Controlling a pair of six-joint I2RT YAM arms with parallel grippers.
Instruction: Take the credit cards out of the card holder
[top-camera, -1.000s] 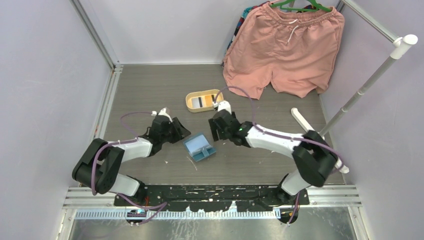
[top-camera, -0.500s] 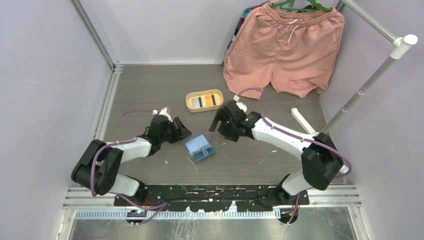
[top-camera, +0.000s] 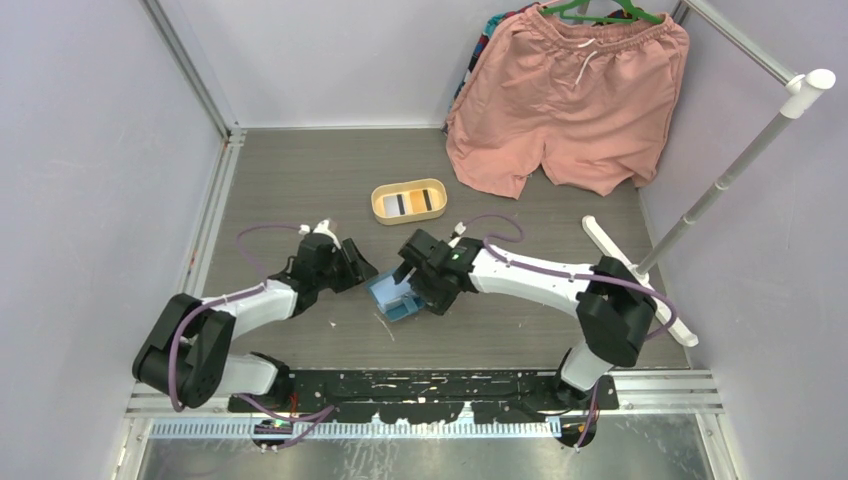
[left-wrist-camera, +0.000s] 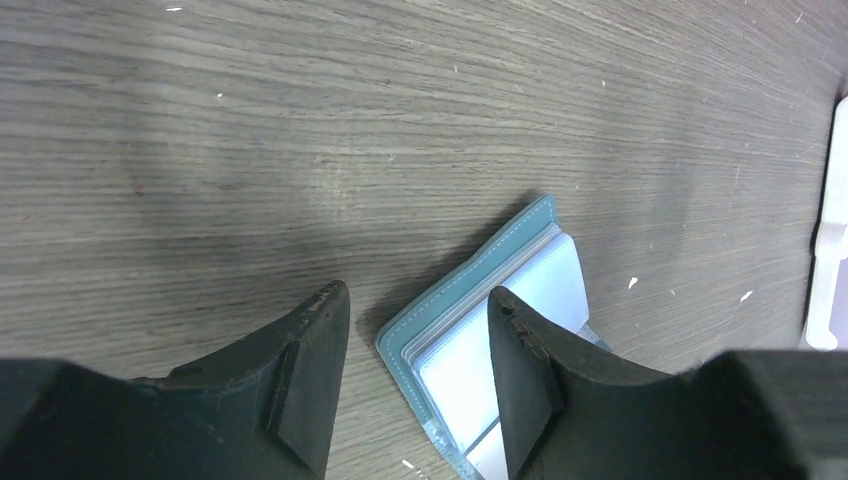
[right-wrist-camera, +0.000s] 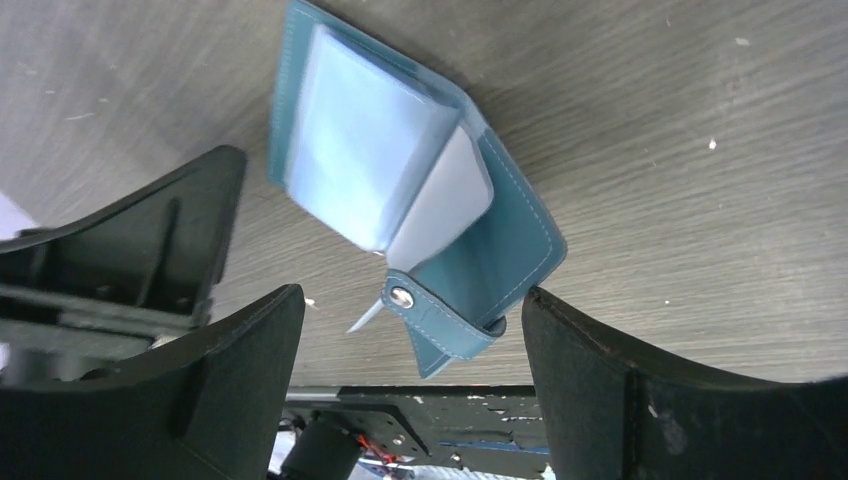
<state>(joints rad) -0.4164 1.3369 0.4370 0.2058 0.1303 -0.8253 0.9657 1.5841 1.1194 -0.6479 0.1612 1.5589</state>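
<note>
We see the wallet (top-camera: 386, 293) lying open at the near middle of the table (top-camera: 300, 180), with the left claw (top-camera: 362, 272) and right claw (top-camera: 415, 285) both empty.
Pink shorts (top-camera: 570, 100) hang at the far right. The right claw hovers over the wallet's right half with its jaws wide apart. The left claw sits just left of the wallet, jaws moderately parted, and the wallet's corner shows between its fingers (left-wrist-camera: 310, 360). A yellow tray (top-camera: 377, 203) lies farther back. The wallet's pale sleeves (right-wrist-camera: 350, 150) face up and its snap tab (right-wrist-camera: 440, 325) curls free. We cannot tell whether cards sit inside.
</note>
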